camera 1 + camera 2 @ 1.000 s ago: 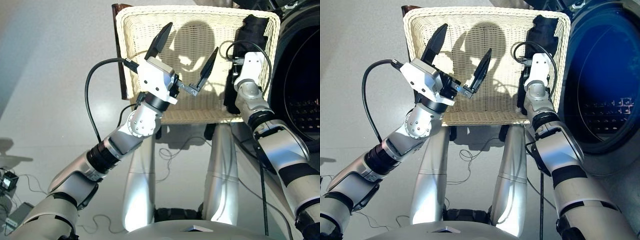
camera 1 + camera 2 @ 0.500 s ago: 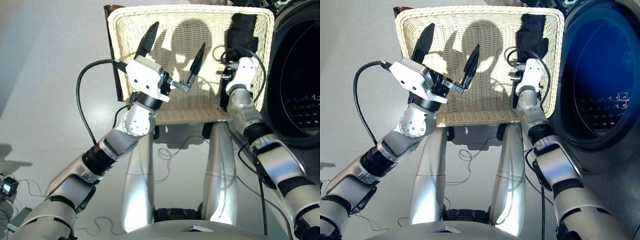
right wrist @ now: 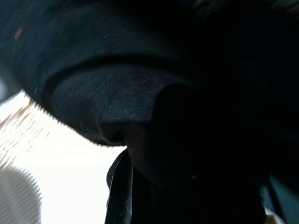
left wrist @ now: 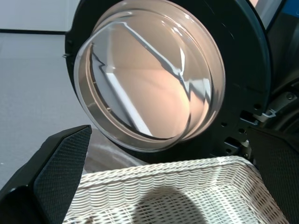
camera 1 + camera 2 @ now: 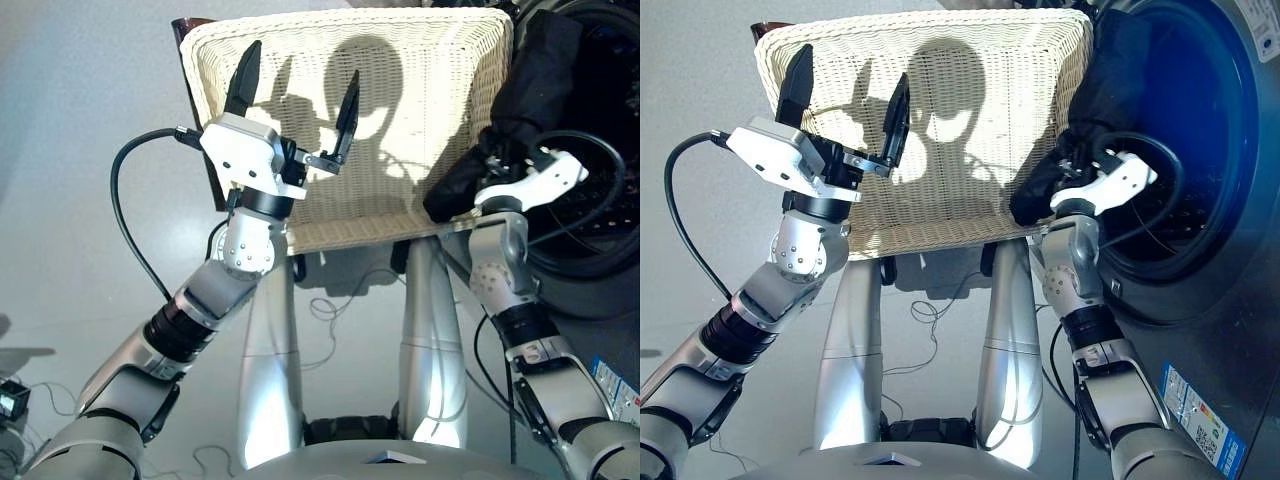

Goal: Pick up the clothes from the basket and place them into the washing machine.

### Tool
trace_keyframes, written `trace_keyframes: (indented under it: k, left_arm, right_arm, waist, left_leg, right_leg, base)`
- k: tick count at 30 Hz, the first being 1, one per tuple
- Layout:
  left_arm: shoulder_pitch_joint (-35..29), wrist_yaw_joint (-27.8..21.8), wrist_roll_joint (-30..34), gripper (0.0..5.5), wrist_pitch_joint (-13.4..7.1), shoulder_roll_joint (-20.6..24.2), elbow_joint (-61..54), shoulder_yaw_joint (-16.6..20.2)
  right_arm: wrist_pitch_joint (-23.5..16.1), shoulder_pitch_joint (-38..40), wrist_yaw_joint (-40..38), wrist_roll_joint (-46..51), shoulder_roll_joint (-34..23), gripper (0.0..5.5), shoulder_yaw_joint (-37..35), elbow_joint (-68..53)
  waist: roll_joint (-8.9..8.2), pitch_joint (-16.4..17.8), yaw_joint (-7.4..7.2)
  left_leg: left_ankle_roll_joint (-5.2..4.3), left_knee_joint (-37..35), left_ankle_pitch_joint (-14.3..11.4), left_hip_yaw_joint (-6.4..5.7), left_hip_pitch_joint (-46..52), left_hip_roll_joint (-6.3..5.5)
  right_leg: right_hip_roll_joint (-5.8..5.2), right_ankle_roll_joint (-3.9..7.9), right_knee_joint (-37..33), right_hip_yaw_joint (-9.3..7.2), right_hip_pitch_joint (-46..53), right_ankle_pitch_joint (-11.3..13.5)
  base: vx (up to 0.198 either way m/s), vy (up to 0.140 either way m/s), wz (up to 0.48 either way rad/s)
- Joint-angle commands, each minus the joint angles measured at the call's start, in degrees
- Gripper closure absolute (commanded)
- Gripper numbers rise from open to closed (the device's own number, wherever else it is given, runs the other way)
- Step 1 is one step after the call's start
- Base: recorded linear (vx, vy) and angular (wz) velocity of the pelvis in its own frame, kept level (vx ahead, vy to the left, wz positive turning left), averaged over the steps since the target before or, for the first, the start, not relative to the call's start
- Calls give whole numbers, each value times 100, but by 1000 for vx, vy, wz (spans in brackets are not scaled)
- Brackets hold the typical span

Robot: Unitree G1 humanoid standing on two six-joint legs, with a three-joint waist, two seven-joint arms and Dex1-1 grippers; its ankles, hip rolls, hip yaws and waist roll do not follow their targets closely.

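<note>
The cream wicker basket (image 5: 400, 150) fills the upper middle of the head views, and I see only shadows on its bare floor. My left gripper (image 5: 298, 68) hovers open over its left half with nothing between the fingers (image 4: 60, 172). A black garment (image 5: 530, 90) is bunched above the basket's right rim, against the dark washing machine (image 5: 1210, 150). My right gripper (image 5: 488, 165) is shut on it, the fingers buried in cloth. Black fabric (image 3: 140, 84) fills the right wrist view. The round glass door (image 4: 149, 79) stands open beyond the basket.
A black cable (image 5: 600, 200) loops around my right wrist in front of the drum opening. Thin cables (image 5: 330, 300) lie on the grey floor below the basket. A dark brown corner (image 5: 192, 25) shows at the basket's far left.
The basket sits slightly further left. My right gripper has lifted the black garment off the basket floor and carried it right, over the rim toward the washing machine. The left gripper stays open.
</note>
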Motion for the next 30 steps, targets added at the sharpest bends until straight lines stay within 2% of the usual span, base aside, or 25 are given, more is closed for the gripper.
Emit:
trace_keyframes:
  k: [1,6,11,12,15,19,21,25,30]
  left_arm:
    - [146,50,75,0,-495,56,-912,164]
    - [163,53,13,0,-570,77,-1076,145]
    - [127,1,-69,0,-575,176,-1162,45]
    - [82,-41,-116,0,-565,227,-1158,-48]
    - [-20,-128,-205,0,-554,284,-1168,-180]
    - [-75,-220,-300,0,-527,398,-1184,-289]
    - [-85,-233,-319,0,-518,446,-1197,-334]
    - [-66,-217,-254,0,-470,524,-1265,-333]
    - [-68,-194,-205,0,-460,557,-1284,-302]
  right_arm:
    - [-714,-341,-698,-492,-286,550,-640,-225]
    - [-688,-985,-1556,-957,-743,550,-1047,723]
    - [-382,-1619,-1658,-843,-1313,550,-928,1977]
    - [-118,-1873,-1611,-765,-1572,550,-791,2626]
    - [340,-2280,-1430,-738,-2023,550,-417,3711]
    - [875,-2786,-1149,-723,-2448,550,29,4716]
    - [1019,-3010,-1133,-680,-2656,550,125,5061]
    - [1081,-3188,-1080,-544,-2931,550,183,5294]
    - [1041,-3165,-1021,-432,-2942,550,200,5272]
  waist:
    - [78,-97,-10]
    - [111,-97,35]
    - [162,-97,105]
    - [168,-97,153]
    - [208,-97,207]
    - [241,-97,260]
    - [250,-97,272]
    - [262,-97,287]
    - [224,-97,267]
  left_leg:
    - [-80,-561,244,153,357,45]
    - [-78,-542,196,135,394,36]
    - [-83,-519,175,138,383,41]
    - [-87,-505,175,129,390,39]
    - [-105,-484,175,128,379,42]
    - [-121,-452,175,129,340,52]
    - [-127,-438,174,137,324,57]
    - [-141,-404,179,140,301,53]
    - [-153,-418,189,136,319,53]
  right_leg:
    - [180,22,149,67,365,-555]
    - [180,37,151,98,401,-566]
    - [168,46,154,84,391,-545]
    - [156,48,160,80,405,-538]
    - [145,54,168,68,414,-527]
    - [147,54,161,48,388,-492]
    - [143,60,162,42,375,-481]
    - [144,59,207,26,361,-496]
    - [154,58,206,22,376,-492]
  base:
    - [0,0,0]
    - [0,0,0]
    - [0,0,0]
    - [0,0,0]
    - [0,0,0]
    - [0,0,0]
    - [0,0,0]
    - [0,0,0]
    - [0,0,0]
